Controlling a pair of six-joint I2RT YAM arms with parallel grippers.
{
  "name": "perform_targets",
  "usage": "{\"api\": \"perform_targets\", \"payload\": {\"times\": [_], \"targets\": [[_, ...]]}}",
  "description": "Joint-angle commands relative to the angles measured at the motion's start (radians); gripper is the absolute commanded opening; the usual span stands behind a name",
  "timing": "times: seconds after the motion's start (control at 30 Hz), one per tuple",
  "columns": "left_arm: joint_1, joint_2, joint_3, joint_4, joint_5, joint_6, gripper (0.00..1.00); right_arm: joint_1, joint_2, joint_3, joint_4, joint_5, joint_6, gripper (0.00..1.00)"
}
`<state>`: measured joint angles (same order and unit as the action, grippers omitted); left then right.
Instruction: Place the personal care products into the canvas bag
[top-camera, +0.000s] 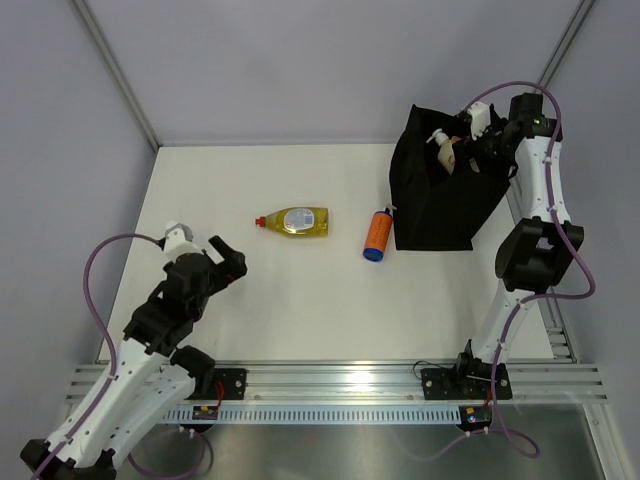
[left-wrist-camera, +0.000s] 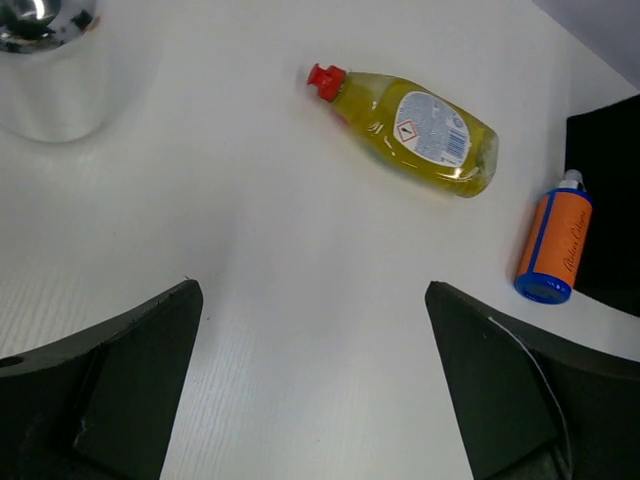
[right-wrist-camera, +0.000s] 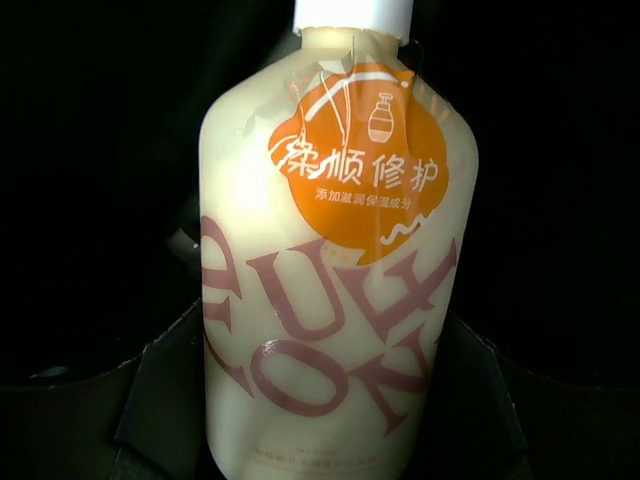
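Observation:
The black canvas bag stands at the back right of the table. My right gripper is over the bag's open top, opening to let go of the cream bottle, which fills the right wrist view against the bag's dark inside. A white pump top shows at the bag's mouth. The clear yellow bottle with a red cap lies on its side mid-table and shows in the left wrist view. The orange bottle with a blue cap lies beside the bag's left wall. My left gripper is open and empty, near-left of the yellow bottle.
Grey walls enclose the white table at the back and sides. A metal rail runs along the near edge with both arm bases. A shiny metal object shows at the left wrist view's top-left corner.

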<state>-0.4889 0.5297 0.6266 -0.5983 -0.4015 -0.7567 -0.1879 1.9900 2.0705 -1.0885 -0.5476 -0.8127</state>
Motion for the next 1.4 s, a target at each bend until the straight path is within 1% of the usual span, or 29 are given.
{"api": "perform_targets", "payload": {"times": [0.0,0.13,0.23,0.33,0.37,0.47,0.5,0.53,0.57,0.6,0.63,0.67,0.7,0.73,0.77,0.8,0.87,0.9,0.93,1.0,1.03,1.07,1.13,1.17,1.2,1.23,1.27,1.37], "targets": [[0.006,0.044,0.015,-0.061,-0.129,-0.121,0.99,0.002,-0.031,0.102,0.072,0.020,0.096,0.80],[0.006,0.082,0.050,-0.090,-0.172,-0.132,0.99,0.002,-0.088,0.102,0.104,0.015,0.164,1.00],[0.006,0.104,0.062,-0.104,-0.227,-0.132,0.99,0.001,-0.141,0.120,0.121,0.003,0.222,0.99],[0.006,0.145,0.067,-0.116,-0.328,-0.124,0.99,0.001,-0.195,0.166,0.118,-0.027,0.274,0.99],[0.006,0.159,0.070,-0.120,-0.342,-0.124,0.99,0.001,-0.207,0.186,0.111,-0.043,0.277,1.00],[0.007,0.228,0.090,-0.100,-0.370,-0.103,0.98,0.001,-0.272,0.192,0.098,-0.127,0.293,0.99],[0.012,0.272,0.096,-0.071,-0.378,-0.089,0.99,0.001,-0.293,0.180,0.101,-0.194,0.300,0.99],[0.018,0.295,0.116,-0.057,-0.393,-0.069,0.99,0.001,-0.350,0.162,0.107,-0.230,0.313,0.99],[0.022,0.321,0.127,-0.026,-0.398,-0.023,0.99,0.002,-0.385,0.102,0.119,-0.273,0.325,0.99],[0.041,0.372,0.136,-0.008,-0.404,0.002,0.99,0.001,-0.419,0.058,0.157,-0.355,0.354,1.00],[0.053,0.395,0.156,0.006,-0.410,0.026,0.99,0.002,-0.498,0.010,0.188,-0.392,0.375,0.99],[0.067,0.418,0.163,0.037,-0.402,0.074,0.99,0.002,-0.543,-0.107,0.229,-0.429,0.401,0.99],[0.100,0.441,0.168,0.055,-0.387,0.104,0.99,0.002,-0.583,-0.174,0.318,-0.487,0.456,1.00],[0.117,0.481,0.173,0.064,-0.376,0.118,0.99,0.004,-0.664,-0.229,0.356,-0.514,0.477,0.99],[0.131,0.498,0.174,0.095,-0.367,0.152,0.99,0.005,-0.700,-0.339,0.398,-0.535,0.495,0.99],[0.160,0.510,0.167,0.121,-0.352,0.174,0.99,0.007,-0.729,-0.387,0.453,-0.569,0.530,0.99],[0.200,0.538,0.153,0.169,-0.314,0.172,0.99,0.018,-0.796,-0.485,0.472,-0.600,0.530,0.99],[0.252,0.544,0.131,0.193,-0.280,0.175,0.99,0.022,-0.812,-0.513,0.481,-0.609,0.529,1.00],[0.280,0.549,0.119,0.215,-0.231,0.175,0.99,0.025,-0.838,-0.536,0.484,-0.617,0.527,0.99],[0.337,0.569,0.082,0.297,-0.185,0.206,0.99,0.034,-0.859,-0.602,0.495,-0.635,0.523,0.99],[0.345,0.578,0.073,0.327,-0.171,0.229,0.99,0.038,-0.872,-0.624,0.501,-0.637,0.527,1.00],[0.352,0.598,0.065,0.389,-0.169,0.290,0.99,0.050,-0.878,-0.666,0.513,-0.643,0.533,1.00],[0.366,0.621,0.047,0.452,-0.152,0.368,0.99,0.065,-0.890,-0.713,0.529,-0.664,0.543,0.99],[0.372,0.636,0.048,0.488,-0.151,0.438,0.99,0.088,-0.893,-0.760,0.541,-0.676,0.546,0.99],[0.389,0.673,0.053,0.492,-0.152,0.460,0.99,0.097,-0.895,-0.779,0.538,-0.707,0.541,0.99],[0.404,0.693,0.073,0.496,-0.119,0.486,0.99,0.106,-0.896,-0.793,0.536,-0.709,0.541,1.00],[0.430,0.711,0.082,0.505,-0.100,0.540,0.99,0.126,-0.899,-0.822,0.538,-0.704,0.534,0.99],[0.464,0.754,0.091,0.538,-0.068,0.618,0.99,0.143,-0.910,-0.862,0.544,-0.687,0.523,0.99]]}}
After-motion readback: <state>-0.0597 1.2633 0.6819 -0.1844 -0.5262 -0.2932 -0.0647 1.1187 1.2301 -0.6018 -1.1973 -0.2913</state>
